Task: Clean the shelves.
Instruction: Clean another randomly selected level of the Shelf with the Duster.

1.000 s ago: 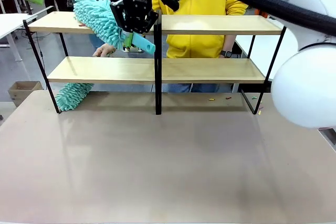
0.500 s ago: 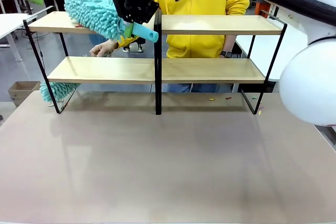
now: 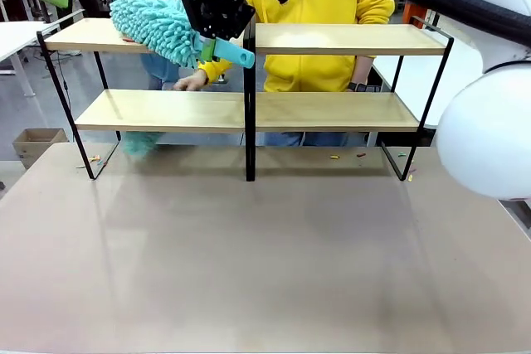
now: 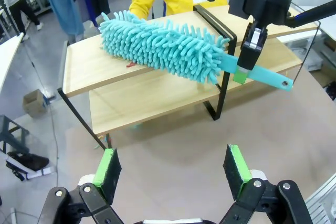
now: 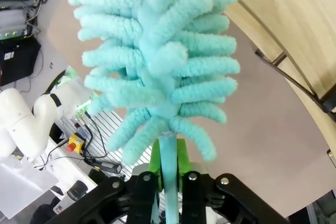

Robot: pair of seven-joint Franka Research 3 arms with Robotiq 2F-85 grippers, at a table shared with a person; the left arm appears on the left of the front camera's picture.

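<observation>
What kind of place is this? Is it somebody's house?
Probably a robot lab, not a house. A big white robot arm holds a turquoise duster on the shelves, which stand on a work table, and a red stop button with cables sits off to the side.

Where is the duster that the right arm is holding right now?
Front view: the duster lies on the left half of the top board of the shelves, its handle held by the right gripper just left of the black centre divider.
</observation>
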